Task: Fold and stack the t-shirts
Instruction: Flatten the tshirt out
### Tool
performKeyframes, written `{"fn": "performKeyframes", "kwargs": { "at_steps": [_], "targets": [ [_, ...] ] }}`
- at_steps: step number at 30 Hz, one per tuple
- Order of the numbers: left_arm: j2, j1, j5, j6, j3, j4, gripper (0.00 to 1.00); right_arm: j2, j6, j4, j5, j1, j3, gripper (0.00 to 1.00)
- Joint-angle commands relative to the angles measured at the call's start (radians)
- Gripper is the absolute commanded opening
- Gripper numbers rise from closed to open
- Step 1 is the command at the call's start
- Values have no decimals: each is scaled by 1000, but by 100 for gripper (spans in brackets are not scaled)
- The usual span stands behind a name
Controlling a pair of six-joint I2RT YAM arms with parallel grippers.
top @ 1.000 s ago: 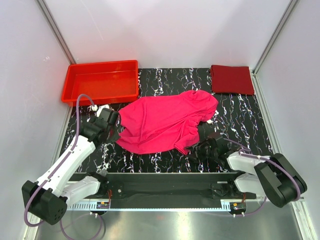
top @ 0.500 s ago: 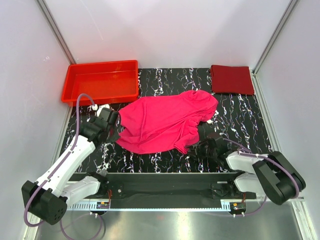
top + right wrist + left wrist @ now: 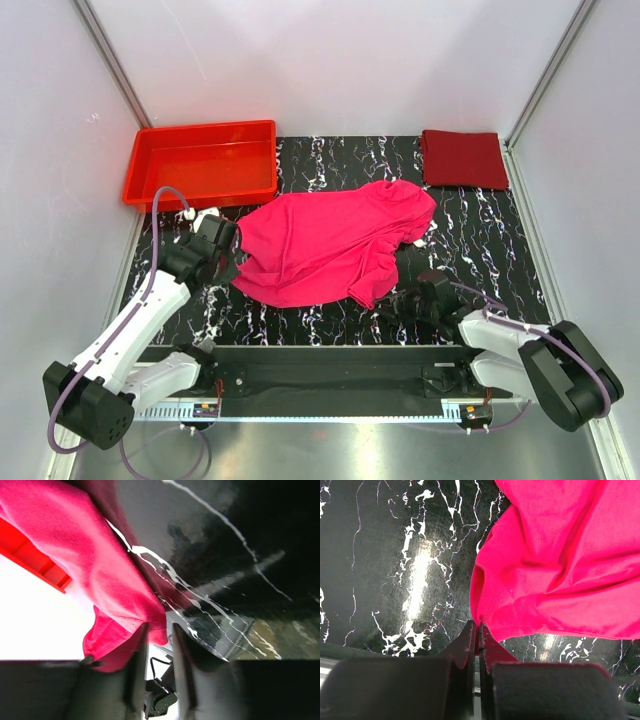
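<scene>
Mid-table, pink shirt (image 3: 335, 245) lies crumpled, open table (image 3: 490, 240) to its right; left gripper (image 3: 479, 630) pinches its left hem; right gripper (image 3: 159, 647) jaws slightly apart astride the near corner, contact unclear; maroon shirt (image 3: 463, 158) folded far right; tray (image 3: 200, 130) far left.

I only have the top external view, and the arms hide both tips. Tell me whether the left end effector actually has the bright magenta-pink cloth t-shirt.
Observer: Yes. The left wrist view shows the left end effector with its jaws shut on a corner of the bright magenta-pink cloth t-shirt.
Operator: Now report the right one.
Observer: In the right wrist view, the right end effector is open. A fold of the shirt's hem sits between its fingers, not visibly pinched.
</scene>
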Motion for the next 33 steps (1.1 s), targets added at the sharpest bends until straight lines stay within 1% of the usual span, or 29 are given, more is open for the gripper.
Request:
{"fn": "performKeyframes", "kwargs": {
  "at_steps": [1, 3, 5, 7, 8, 10, 13, 14, 15, 17, 19, 20, 22, 23, 24, 25, 26, 27, 28, 29, 30, 31, 32, 33],
  "targets": [
    [-5, 4, -4, 10, 26, 14, 0, -13, 53, -61, -2, 9, -31, 30],
    [0, 4, -3, 8, 25, 15, 0, 0, 48, -32, -4, 9, -30, 26],
    [3, 4, -1, 7, 23, 19, 0, 43, 50, 5, -11, 8, -28, 25],
    [3, 4, 2, 5, 22, 20, 0, 103, 47, 60, -28, 9, -20, 29],
    [4, 4, 2, 5, 22, 22, 0, 120, 44, 74, -39, 9, -16, 36],
    [3, 4, 2, 7, 23, 20, 0, 143, 42, 100, -58, 9, -16, 36],
    [1, 4, -4, 7, 26, 14, 0, 122, 47, 88, -51, 11, -16, 27],
    [-2, 4, -6, 7, 26, 12, 0, 111, 48, 82, -48, 9, -16, 21],
    [-6, 4, -9, 7, 26, 8, 0, 99, 50, 60, -42, 9, -16, 10],
    [-9, 4, -11, 7, 26, 6, 0, 50, 41, 24, -30, 8, -5, 0],
    [-11, 4, -15, 8, 31, 3, 0, -17, 25, -61, -18, 6, 18, 0],
    [-11, 4, -20, 10, 36, 3, 0, -44, -11, -97, -1, 0, 32, 0],
    [-14, 5, -29, 11, 43, -1, 0, -113, -74, -231, 7, -35, 88, 0],
    [-17, 5, -35, 13, 55, -1, 0, -131, -164, -275, 7, -56, 114, 0],
    [-19, 5, -38, 16, 60, -3, 0, -148, -215, -364, 7, -104, 143, 0],
    [-20, 5, -44, 17, 68, -4, 0, -174, -264, -409, 11, -124, 208, 0],
    [-20, 7, -46, 20, 83, -4, 0, -187, -357, -452, 25, -141, 242, 0],
    [-20, 7, -47, 24, 88, -4, 0, -196, -399, -516, 28, -161, 274, 0],
    [-20, 7, -50, 25, 94, -4, 0, -203, -444, -545, 31, -187, 341, 0],
    [-22, 8, -50, 25, 98, -4, 0, -202, -529, -576, 47, -196, 380, 0],
    [-22, 8, -50, 25, 111, -4, 0, -193, -570, -631, 54, -205, 454, 0],
    [-23, 8, -55, 25, 117, -3, 0, -187, -608, -654, 62, -221, 490, 0],
    [-25, 10, -55, 24, 132, -3, 0, -181, -686, -690, 80, -224, 527, 0],
    [-25, 10, -57, 24, 141, -1, 0, -176, -721, -702, 93, -225, 597, 0]
  ]
}}
